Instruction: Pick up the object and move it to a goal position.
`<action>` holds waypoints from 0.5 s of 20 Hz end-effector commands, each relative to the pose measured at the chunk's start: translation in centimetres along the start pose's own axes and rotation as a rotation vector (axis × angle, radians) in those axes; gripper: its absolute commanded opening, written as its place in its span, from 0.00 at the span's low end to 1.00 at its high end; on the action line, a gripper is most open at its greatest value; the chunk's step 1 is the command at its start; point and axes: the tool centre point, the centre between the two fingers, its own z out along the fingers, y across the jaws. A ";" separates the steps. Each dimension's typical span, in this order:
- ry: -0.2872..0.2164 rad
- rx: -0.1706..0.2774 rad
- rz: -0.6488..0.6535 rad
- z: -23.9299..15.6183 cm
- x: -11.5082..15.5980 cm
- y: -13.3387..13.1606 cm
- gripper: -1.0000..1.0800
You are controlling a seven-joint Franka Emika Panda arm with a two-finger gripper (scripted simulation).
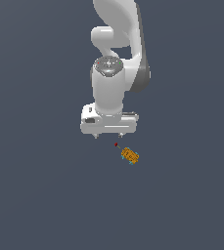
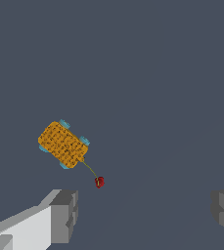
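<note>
Offset between tool (image 1: 108,135) and object (image 1: 130,156) is what the coming move turns on. In the exterior view the tiny orange blocky piece lies on the dark tabletop (image 1: 35,195), apart from the white tool and out beyond its fingertips, toward the exterior view's right and nearer the camera. It is not between the fingers.

The wrist view confirms this: the two grey fingers (image 2: 64,215) stand wide apart with nothing in the gap, and the object (image 2: 62,144) sits ahead of them, closer to one finger than to the other, so the tool is open and empty. A thin line runs from one end of the piece to a small red marker (image 2: 99,182), which lies between the object and the fingers.

The object's long axis runs obliquely to the line joining the fingertips, with small teal bits at its corners. My judgement: the tool must shift over the piece and probably turn at the wrist so the fingers close across its narrow width before it descends. No goal position is visible to me.
</note>
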 end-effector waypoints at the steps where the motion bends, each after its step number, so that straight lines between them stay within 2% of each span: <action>1: 0.007 -0.004 -0.005 -0.2 0.3 0.2 0.96; 10: 0.005 -0.005 -0.038 0.3 0.3 -0.1 0.96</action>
